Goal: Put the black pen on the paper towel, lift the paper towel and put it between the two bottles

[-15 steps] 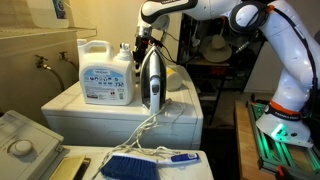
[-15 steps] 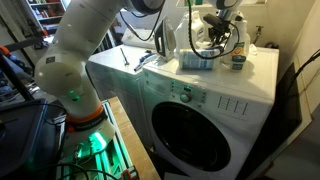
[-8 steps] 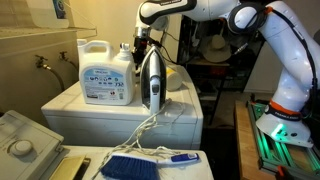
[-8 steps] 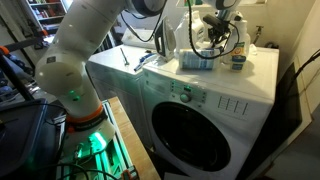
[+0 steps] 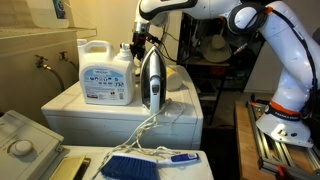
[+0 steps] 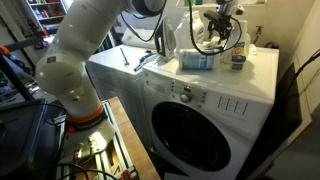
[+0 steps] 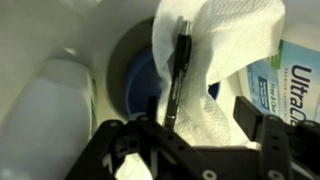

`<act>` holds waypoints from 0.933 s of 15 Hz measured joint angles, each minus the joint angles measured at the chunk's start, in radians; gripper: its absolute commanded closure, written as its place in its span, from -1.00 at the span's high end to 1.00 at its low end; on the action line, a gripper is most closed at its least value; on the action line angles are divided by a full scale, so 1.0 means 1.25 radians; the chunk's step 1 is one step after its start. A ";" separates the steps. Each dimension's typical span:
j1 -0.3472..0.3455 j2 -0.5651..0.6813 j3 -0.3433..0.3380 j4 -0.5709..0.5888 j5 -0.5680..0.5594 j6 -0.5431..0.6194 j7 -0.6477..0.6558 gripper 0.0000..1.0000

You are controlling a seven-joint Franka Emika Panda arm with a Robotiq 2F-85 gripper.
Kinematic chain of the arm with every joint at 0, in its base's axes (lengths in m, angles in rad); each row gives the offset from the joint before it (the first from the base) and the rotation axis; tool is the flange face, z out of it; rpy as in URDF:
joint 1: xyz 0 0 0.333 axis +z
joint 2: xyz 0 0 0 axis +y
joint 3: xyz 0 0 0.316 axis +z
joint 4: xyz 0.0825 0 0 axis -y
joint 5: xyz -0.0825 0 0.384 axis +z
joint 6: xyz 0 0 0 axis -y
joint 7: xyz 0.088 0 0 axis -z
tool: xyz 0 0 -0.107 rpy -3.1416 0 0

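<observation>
In the wrist view the white paper towel (image 7: 225, 60) hangs crumpled, with the black pen (image 7: 176, 75) lying along its left fold. It sits between a white bottle (image 7: 50, 115) on the left and a white jug with a blue label (image 7: 295, 80) on the right, over a blue cap (image 7: 140, 85). My gripper (image 7: 190, 125) is open, its fingers (image 7: 255, 115) standing on either side of the towel's lower part without pressing it. In both exterior views the gripper (image 5: 138, 40) (image 6: 218, 20) hovers just above the two bottles (image 5: 107, 72) (image 6: 200, 52).
A clothes iron (image 5: 152, 80) stands upright beside the bottles, its cord trailing off the washer top (image 5: 185, 110). A small blue-lidded container (image 6: 238, 60) sits near the far edge. A blue brush (image 5: 135, 165) lies on the lower surface.
The jaws have spread apart and let go of the paper towel, which now rests between the bottles with the pen on it. The arm has barely moved.
</observation>
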 measured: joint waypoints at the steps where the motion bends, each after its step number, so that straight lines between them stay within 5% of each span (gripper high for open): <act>1: 0.001 -0.001 0.000 0.007 -0.002 -0.004 0.004 1.00; 6: 0.015 -0.012 -0.010 0.029 -0.021 -0.021 0.045 1.00; 14: 0.073 -0.126 -0.066 0.042 -0.105 -0.048 0.264 1.00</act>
